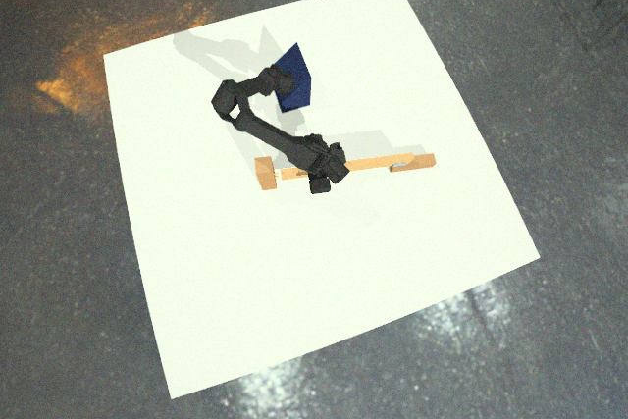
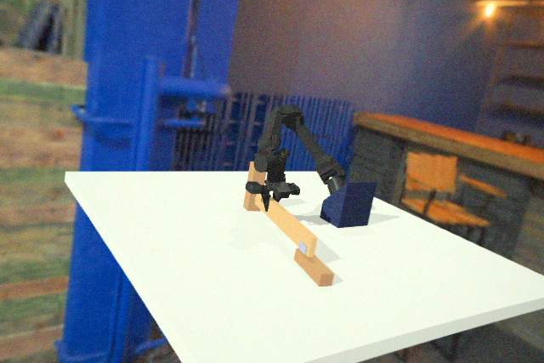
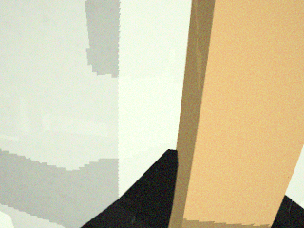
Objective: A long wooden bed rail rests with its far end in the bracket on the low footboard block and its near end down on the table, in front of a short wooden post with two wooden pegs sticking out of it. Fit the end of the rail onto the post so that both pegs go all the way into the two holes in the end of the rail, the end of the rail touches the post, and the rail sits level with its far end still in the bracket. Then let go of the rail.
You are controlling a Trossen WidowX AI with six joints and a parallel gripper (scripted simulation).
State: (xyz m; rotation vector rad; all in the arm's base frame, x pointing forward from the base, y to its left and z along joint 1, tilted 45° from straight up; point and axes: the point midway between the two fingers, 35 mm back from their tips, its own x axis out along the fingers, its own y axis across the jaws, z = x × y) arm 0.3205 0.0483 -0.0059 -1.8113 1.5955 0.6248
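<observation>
Black arm (image 1: 268, 132) (image 2: 307, 137) bending at elbow, centre of exterior frame; gripper (image 1: 324, 179) (image 2: 270, 205) pointing down, fingers clamping, lower edge of wrist frame.
</observation>
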